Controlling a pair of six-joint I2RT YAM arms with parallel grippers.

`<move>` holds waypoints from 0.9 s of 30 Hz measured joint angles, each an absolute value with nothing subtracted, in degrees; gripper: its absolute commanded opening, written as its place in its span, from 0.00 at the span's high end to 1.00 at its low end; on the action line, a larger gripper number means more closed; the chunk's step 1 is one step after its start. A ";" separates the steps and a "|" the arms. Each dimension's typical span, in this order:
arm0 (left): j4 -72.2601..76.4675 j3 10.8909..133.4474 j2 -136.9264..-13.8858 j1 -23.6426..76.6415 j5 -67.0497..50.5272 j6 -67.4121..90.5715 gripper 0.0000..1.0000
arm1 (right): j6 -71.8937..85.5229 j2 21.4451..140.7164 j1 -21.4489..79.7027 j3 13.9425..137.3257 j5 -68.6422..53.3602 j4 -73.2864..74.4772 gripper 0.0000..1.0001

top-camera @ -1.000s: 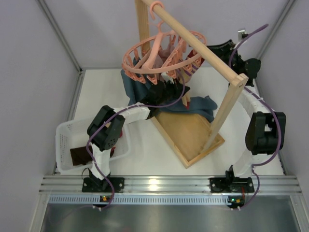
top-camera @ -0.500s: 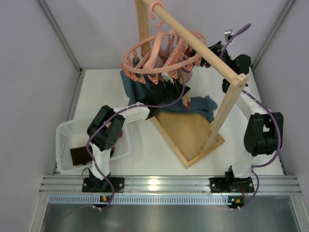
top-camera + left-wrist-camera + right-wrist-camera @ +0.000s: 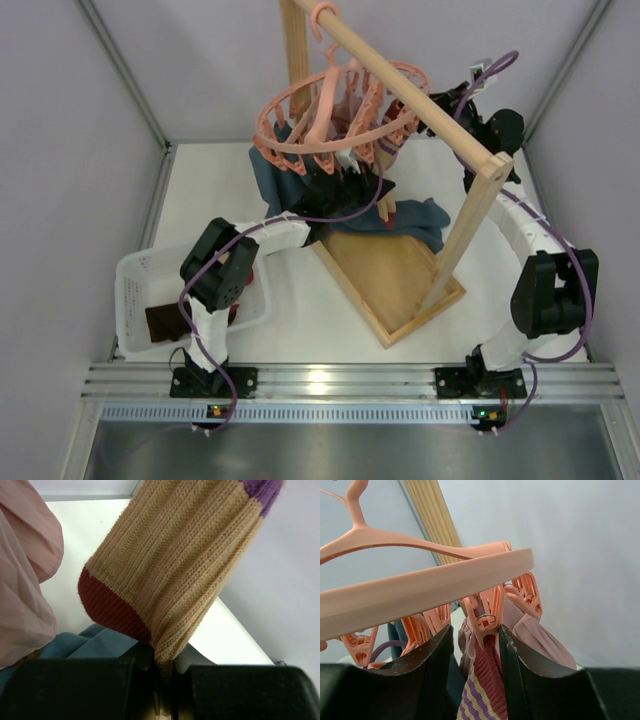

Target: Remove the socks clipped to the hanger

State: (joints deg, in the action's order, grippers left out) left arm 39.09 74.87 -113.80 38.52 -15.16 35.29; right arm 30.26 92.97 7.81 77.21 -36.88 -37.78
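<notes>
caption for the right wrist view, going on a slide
Right gripper, jaws flanking a red striped sock pegged to the pink hanger

Blue-grey cloth seems to lie across the wooden rack, a white basket well apart.

One hanger; its pegs overlap too much to count. Socks clearly seen: two, namely one tan sock with a red striped cuff and one dark brown sock. One white basket. One wooden rack. One blue-grey cloth. One pink garment. Two arms: left arm, right arm.
</notes>
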 measured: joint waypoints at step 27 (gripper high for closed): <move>39.09 74.89 -113.82 38.37 -21.43 36.07 0.96 | 37.30 94.48 6.90 75.85 -38.68 -46.26 0.59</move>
